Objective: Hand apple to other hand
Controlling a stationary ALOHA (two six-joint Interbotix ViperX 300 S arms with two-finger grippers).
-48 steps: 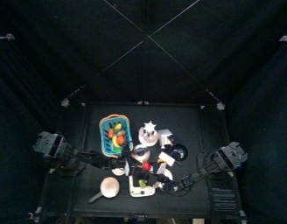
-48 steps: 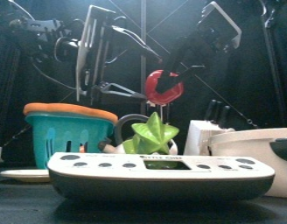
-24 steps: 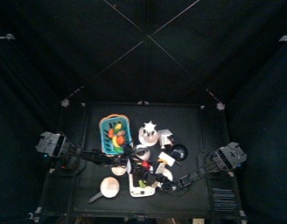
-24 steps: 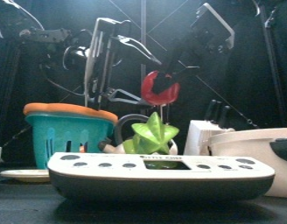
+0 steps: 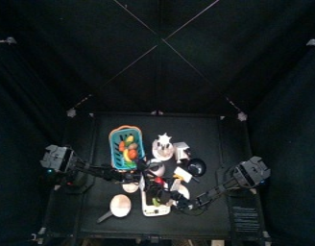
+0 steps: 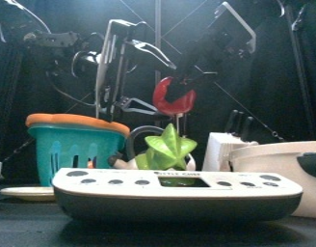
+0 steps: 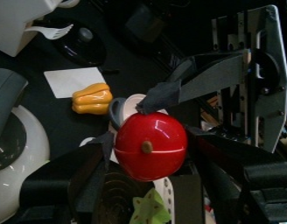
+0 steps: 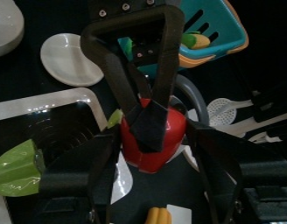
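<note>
We see the apple (image 6: pixel 175 95) held in mid-air above the cluttered table, both the left gripper (image 7: pixel 150 149) and right gripper (image 8: pixel 152 140) closed on it. It looks rigid, light, glossy — likely slippery — so we'd grip across its widest part.

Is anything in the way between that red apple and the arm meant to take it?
Nothing visible. The apple hangs mid-air above the table clutter, with the right gripper and left gripper both right at it.
</note>
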